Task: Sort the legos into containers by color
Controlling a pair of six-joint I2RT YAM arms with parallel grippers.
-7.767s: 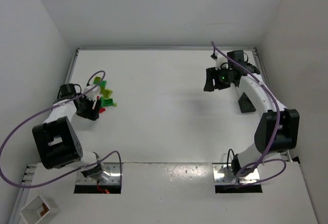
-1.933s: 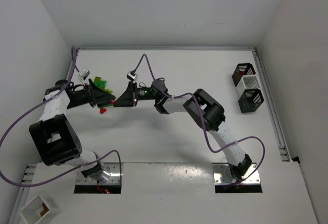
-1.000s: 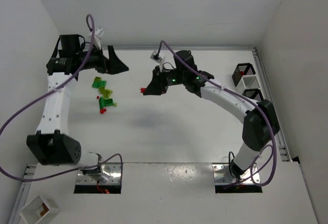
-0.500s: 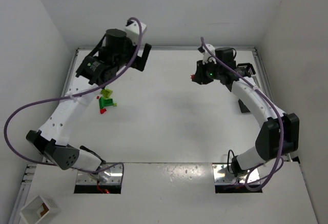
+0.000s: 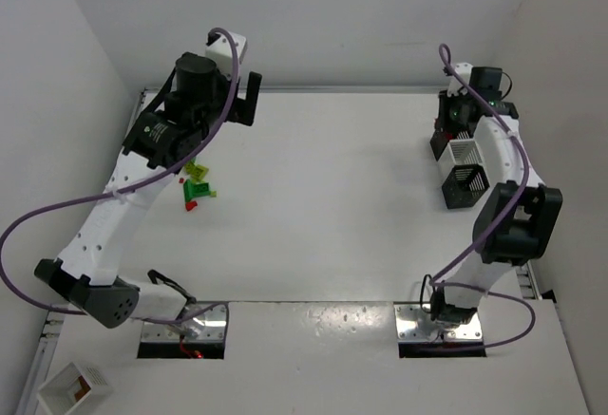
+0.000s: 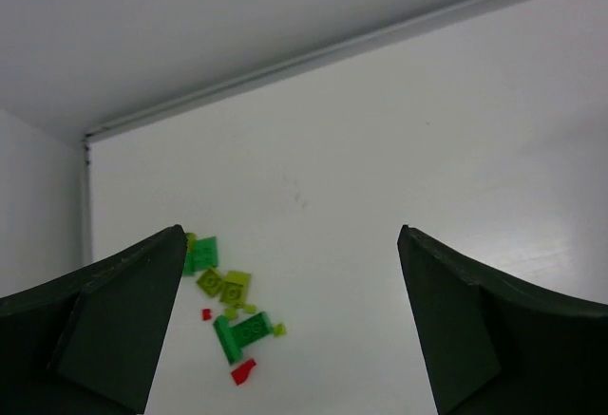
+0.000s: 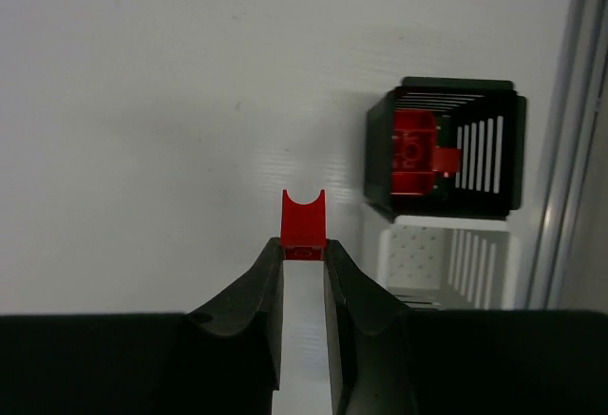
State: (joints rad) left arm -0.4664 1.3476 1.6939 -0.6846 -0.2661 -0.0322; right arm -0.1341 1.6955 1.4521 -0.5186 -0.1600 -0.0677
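The white tabletop (image 5: 323, 216) carries the bins and the loose legos. The left arm (image 5: 112, 208) rises from the near-left corner and reaches high along the left edge toward the far-left corner. The right arm (image 5: 511, 163) runs up the right edge to the far-right corner. Off the tabletop, on the ledge past its near-left corner, sits a white box (image 5: 71, 386) with a brown inside.

Three slatted bins stand in a close row against the right edge. A far black bin (image 7: 380, 173) is closest to the far-right corner, a white bin (image 5: 463, 154) comes next, and a near black bin (image 5: 465, 187) is last. The far black bin has red pieces (image 7: 413, 147) lying in it.

The left claw (image 6: 290, 235) hangs in the air with its jaws spread wide and nothing between them — below it are bare tabletop and the loose bricks. The right claw (image 7: 303, 247) is pinched nearly closed on a single red brick (image 7: 303, 214), which sticks out beyond the fingertips. In the right wrist view the brick is over bare tabletop just beside the far black bin, not over its opening.

The loose legos (image 6: 231, 306) lie in a small cluster near the left edge, in the far half of the tabletop. They are bright green plates with lime ones among them, plus two red bits — the smaller in the middle of the cluster, the larger at its near end.
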